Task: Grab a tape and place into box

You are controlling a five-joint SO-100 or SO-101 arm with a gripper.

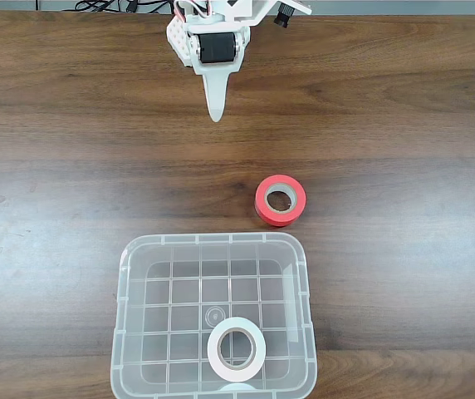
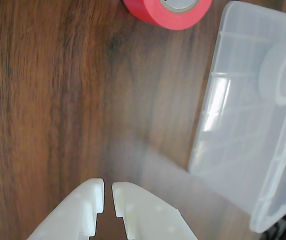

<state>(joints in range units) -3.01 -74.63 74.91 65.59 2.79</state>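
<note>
Jaws of the white two-finger gripper (image 2: 108, 197) sit nearly together with only a thin slit between them, holding nothing, above bare dark wood-grain counter (image 1: 71, 166). In the fixed view the gripper (image 1: 215, 112) hangs at the top edge, well apart from everything else. A red ring-shaped roll of tape (image 1: 281, 200) lies flat on the counter just beyond the corner of the large clear rectangular plastic box (image 1: 129, 332). The small white roll of tape (image 1: 237, 348) with its pale inner core lies flat inside the box on its gridded bottom, near one long wall.
</note>
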